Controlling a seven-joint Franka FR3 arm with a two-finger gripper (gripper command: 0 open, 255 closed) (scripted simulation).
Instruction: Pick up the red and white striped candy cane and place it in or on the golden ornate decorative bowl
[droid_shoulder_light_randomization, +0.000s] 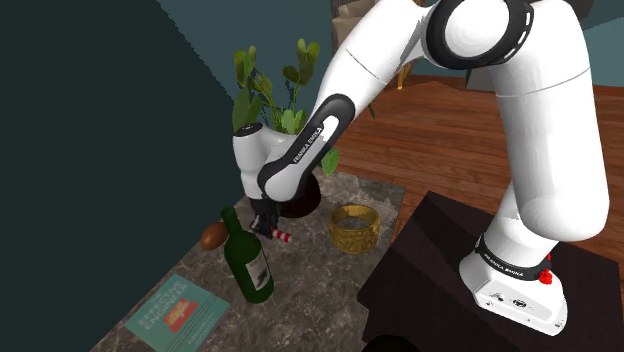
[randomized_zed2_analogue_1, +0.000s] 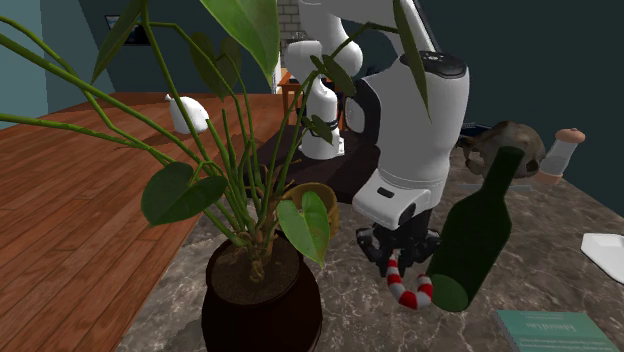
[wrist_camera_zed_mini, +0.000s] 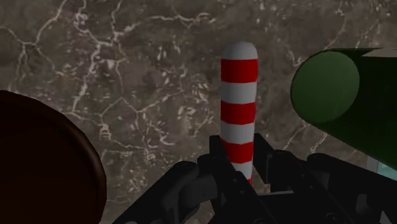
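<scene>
A dark veined stone counter (droid_shoulder_light_randomization: 320, 295) carries everything, and the white arm (droid_shoulder_light_randomization: 470, 120) is bent down over it from the stand. The step in hand is judged to be the carry: the grasp looks made, the placing not yet done.

The dark pot of the leafy plant (randomized_zed2_analogue_1: 262, 300) stands close beside the wrist on one side. A green bottle (droid_shoulder_light_randomization: 246, 262) lies tilted on the counter just beside it on the other. The lift is therefore best taken straight up between the two, since a sideways swing at this height could knock the bottle or brush the leaves.

The golden bowl (droid_shoulder_light_randomization: 354, 228) sits to the shoulder view's right of the gripper, near the counter edge by the stand, with open counter between. Once height is gained, a short level pass to that side should suffice. The descent is best stopped above the rim, so that the hook is not caught on it.

The red and white striped candy cane (wrist_camera_zed_mini: 239, 114) is clasped by its shaft between the black fingers of the gripper (randomized_zed2_analogue_1: 398, 250) — the jaws are drawn narrow around it. Its hook hangs lowest in the second exterior view; whether the hook is clear of the counter cannot be told. The hold is near one end, so the cane may pivot — slow moves are advised.
</scene>
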